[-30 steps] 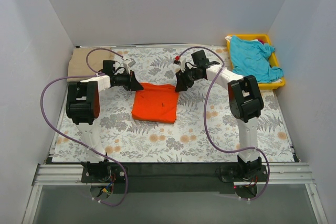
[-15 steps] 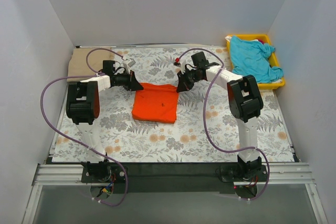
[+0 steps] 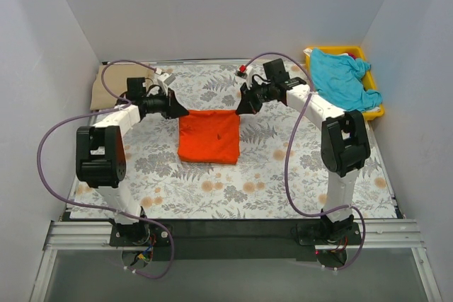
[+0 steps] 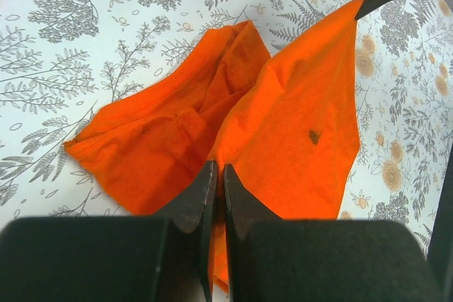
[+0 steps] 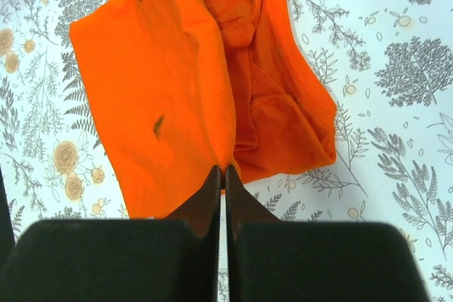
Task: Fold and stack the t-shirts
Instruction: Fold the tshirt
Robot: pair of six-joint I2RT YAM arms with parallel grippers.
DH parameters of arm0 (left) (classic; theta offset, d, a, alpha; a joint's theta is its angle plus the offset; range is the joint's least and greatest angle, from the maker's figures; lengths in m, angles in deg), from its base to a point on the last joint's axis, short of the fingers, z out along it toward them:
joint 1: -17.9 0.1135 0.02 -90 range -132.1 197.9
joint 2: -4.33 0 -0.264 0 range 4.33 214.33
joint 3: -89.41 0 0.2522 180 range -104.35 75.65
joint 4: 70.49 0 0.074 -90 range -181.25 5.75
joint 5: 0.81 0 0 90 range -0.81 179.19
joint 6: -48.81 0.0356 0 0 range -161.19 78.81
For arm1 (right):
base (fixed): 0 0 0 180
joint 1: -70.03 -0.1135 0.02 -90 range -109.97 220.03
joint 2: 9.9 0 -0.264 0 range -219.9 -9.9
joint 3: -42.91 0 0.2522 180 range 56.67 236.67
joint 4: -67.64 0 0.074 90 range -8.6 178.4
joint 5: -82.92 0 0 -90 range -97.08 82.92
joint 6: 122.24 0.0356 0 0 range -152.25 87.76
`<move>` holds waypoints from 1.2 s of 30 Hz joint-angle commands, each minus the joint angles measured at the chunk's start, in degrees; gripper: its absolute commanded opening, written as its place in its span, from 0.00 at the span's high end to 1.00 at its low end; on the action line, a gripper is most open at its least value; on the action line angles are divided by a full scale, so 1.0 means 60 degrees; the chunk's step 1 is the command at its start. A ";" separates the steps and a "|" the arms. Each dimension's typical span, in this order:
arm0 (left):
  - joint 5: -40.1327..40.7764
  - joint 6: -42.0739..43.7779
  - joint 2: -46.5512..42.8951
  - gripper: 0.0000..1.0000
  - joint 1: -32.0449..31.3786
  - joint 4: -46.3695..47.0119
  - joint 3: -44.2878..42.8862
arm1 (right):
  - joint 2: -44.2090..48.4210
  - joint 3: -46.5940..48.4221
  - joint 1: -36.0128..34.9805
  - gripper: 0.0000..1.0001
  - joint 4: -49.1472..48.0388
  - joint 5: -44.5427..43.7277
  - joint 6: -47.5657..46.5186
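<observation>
The orange-red t-shirt (image 3: 208, 136) lies partly folded in the middle of the table, its far edge lifted and stretched taut between the two grippers. My left gripper (image 3: 181, 113) is shut on its far left corner, seen in the left wrist view as orange cloth (image 4: 283, 125) pinched at the tips (image 4: 217, 171). My right gripper (image 3: 239, 109) is shut on the far right corner (image 5: 224, 170). The turquoise t-shirt (image 3: 341, 77) is heaped in the yellow tray. The tan t-shirt (image 3: 108, 83) lies flat at the far left corner.
The yellow tray (image 3: 380, 111) stands at the far right against the wall. A grey cloth with fern and flower print (image 3: 283, 175) covers the table. A small red part (image 3: 243, 71) sits on my right gripper's camera mount. White walls close in three sides.
The right gripper has shut on the shirt's far right corner. Both grippers have risen and moved back and apart, lifting the orange-red shirt's far edge taut.
</observation>
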 commanded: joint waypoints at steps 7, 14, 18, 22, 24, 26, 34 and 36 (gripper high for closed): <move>0.0062 -0.0625 0.1047 1.00 0.0368 0.0581 -0.1004 | -0.1504 0.2089 -0.0024 0.99 0.0167 -0.0104 0.0174; 0.0340 -0.1006 0.2618 1.00 0.0280 0.0919 -0.2088 | -0.2649 0.2064 0.0093 0.99 0.0022 -0.0543 0.0100; 0.0501 -0.1036 0.2912 1.00 0.0177 0.1153 -0.2308 | -0.2488 0.1433 0.0298 0.99 -0.0447 -0.0733 0.0115; 0.0341 -0.1137 0.2679 1.00 0.0177 0.1329 -0.2222 | -0.2037 0.1520 0.0328 0.99 -0.0492 -0.0514 0.0203; 0.0195 -0.1211 0.2300 1.00 0.0177 0.1417 -0.2134 | -0.1801 0.1563 0.0328 0.99 -0.0477 -0.0339 0.0276; 0.0062 -0.1328 0.2049 1.00 0.0177 0.1549 -0.1943 | -0.1464 0.1520 0.0357 0.99 -0.0477 -0.0251 0.0320; 0.0194 -0.1534 0.2500 1.00 -0.0159 0.1608 -0.2425 | -0.1360 0.1212 0.0606 0.99 -0.0507 -0.0368 0.0510; 0.0223 -0.1563 0.2851 1.00 -0.0218 0.1608 -0.2660 | -0.1520 0.1183 0.0636 0.99 -0.0536 -0.0411 0.0496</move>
